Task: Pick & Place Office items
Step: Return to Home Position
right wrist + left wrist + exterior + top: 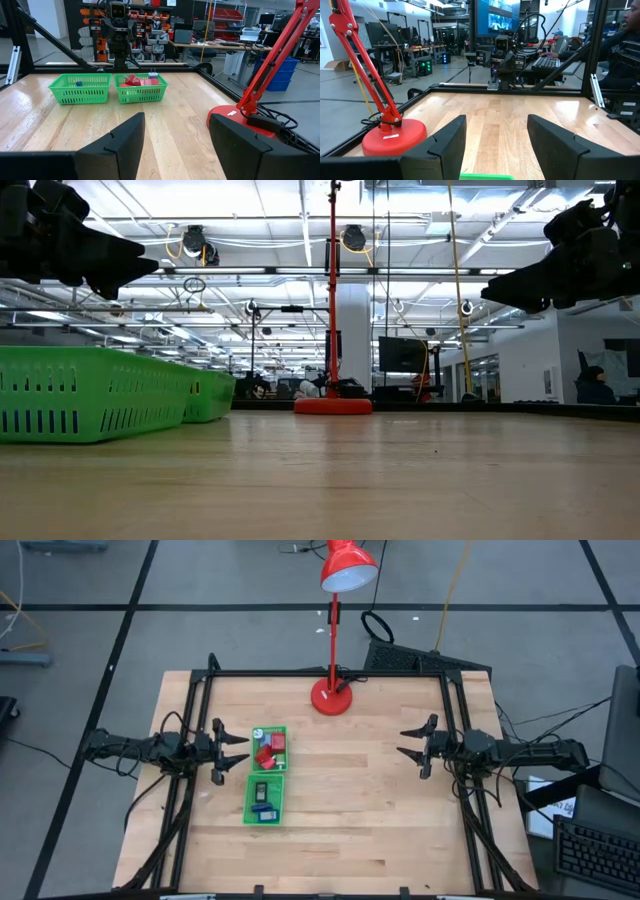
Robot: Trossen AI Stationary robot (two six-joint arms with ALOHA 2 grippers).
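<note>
Nearby, green trays [283,802] just beside left hand [243,750], red lamp [331,697] beyond

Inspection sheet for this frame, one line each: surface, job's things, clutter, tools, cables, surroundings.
Surface: wooden table, black-framed.
Job's things: red blocks in the green tray nearer the red desk lamp; blue-faced dark pieces in the other; none loose.
Clutter: red desk lamp at the table's edge.
Tools: left tool open, empty, beside the trays; right tool open, empty, opposite.
Cables: black cable loop and yellow cable on the floor behind the lamp.
Surroundings: keyboard right of the table; person in the room behind.
</note>
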